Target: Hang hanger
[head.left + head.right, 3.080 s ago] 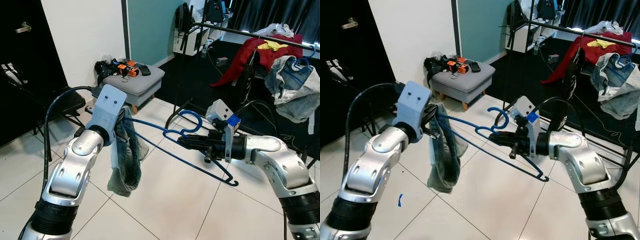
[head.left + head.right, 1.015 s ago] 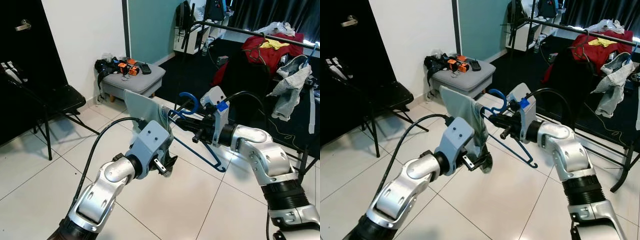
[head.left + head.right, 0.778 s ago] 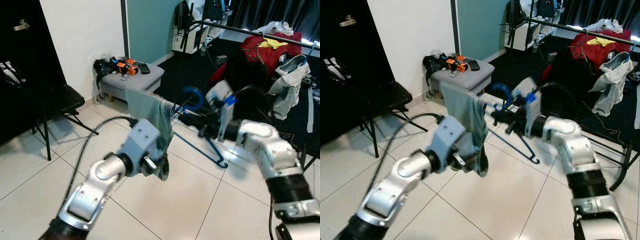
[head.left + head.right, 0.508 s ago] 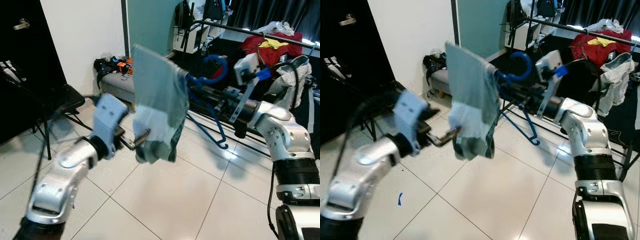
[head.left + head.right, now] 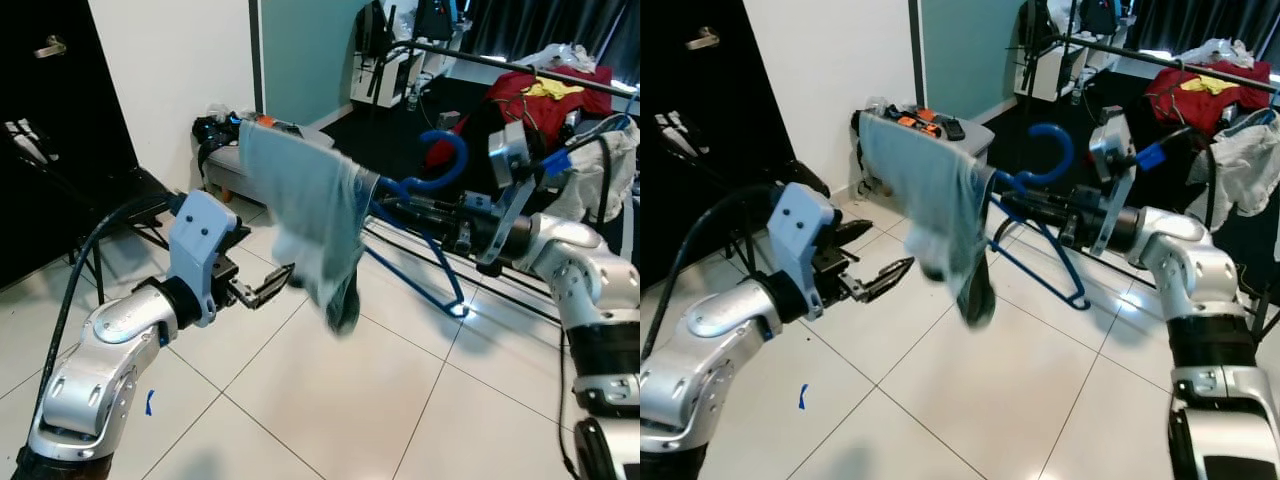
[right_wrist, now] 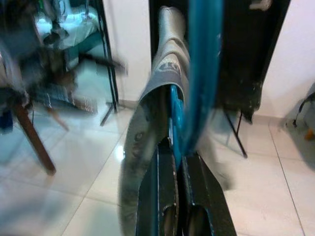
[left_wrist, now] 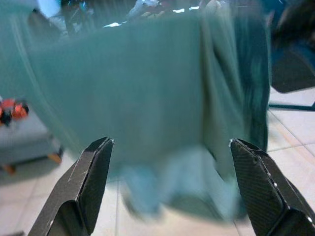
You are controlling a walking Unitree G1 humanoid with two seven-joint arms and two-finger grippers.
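Two black fingers of right gripper point(image 6: 179, 196) pressed together on the blue hanger point(image 5: 425, 215), wire pinched between them in the right wrist view; hook point(image 5: 1052, 150) curving up just above the fingertips, triangular frame dropping below them toward the tiled floor point(image 5: 330, 400). Pale blue-grey garment point(image 5: 305, 215) draped over the hanger arm beyond the fingertips, spread wide at its top edge, lower folds hanging in a dark bunch, blurred in both eye views. Left gripper point(image 5: 262, 286) on the far side of the garment from the right gripper, lower than the hanger arm, fingers spread apart and holding nothing; tips close to the hanging cloth, contact not discernible. Same fingers point(image 7: 93, 172) seen wide apart in the left wrist view, garment straight ahead of them.

Behind the garment, farther from the right gripper: grey footstool point(image 5: 965, 135) by the white wall, small orange and black items point(image 5: 925, 117) on top. Black folding chair point(image 5: 135, 190) beyond the left gripper, beside the dark door point(image 5: 50, 130). Behind the right gripper: black clothes rail point(image 5: 500, 62) carrying a pale grey garment, a red one lying in a heap behind it; rail well apart from the hanger hook.
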